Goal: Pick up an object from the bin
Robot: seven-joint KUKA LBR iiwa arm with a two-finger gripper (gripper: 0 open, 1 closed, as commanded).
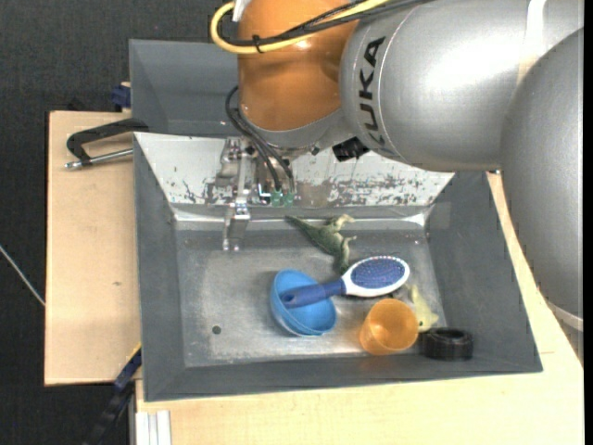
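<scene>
Nearest the lens: fat grey arm link [445, 72] w/ orange wrist cover [287, 54] and a yellow cable [306, 26] looped over it, coming across from the right and hiding part of the bin's back. Below the cover, tool [236, 225] hanging upright, low over bare floor of the grey bin [157, 276], close to the back wall. Nothing seen held; wide or narrow can't be told from this angle.

Closest thing to tool: green toy lizard [324, 235], near it on the arm side, flat on the floor by the back wall, not touching tool. Further off, toward arm side and front wall: blue bowl [301, 309] w/ a blue oval brush [375, 276] resting its handle in it. Past those, orange cup [389, 327], tilted, mouth showing, w/ black ring [447, 343] just beside it, well apart from tool. Small pale yellow thing btwn brush and cup, kind unclear.

All lying loose, prob. as tumbled, not arranged. Judged: no thing under tool yet; lizard looks the likeliest pick, being alone and nearest, needing a sideways shift first.
</scene>
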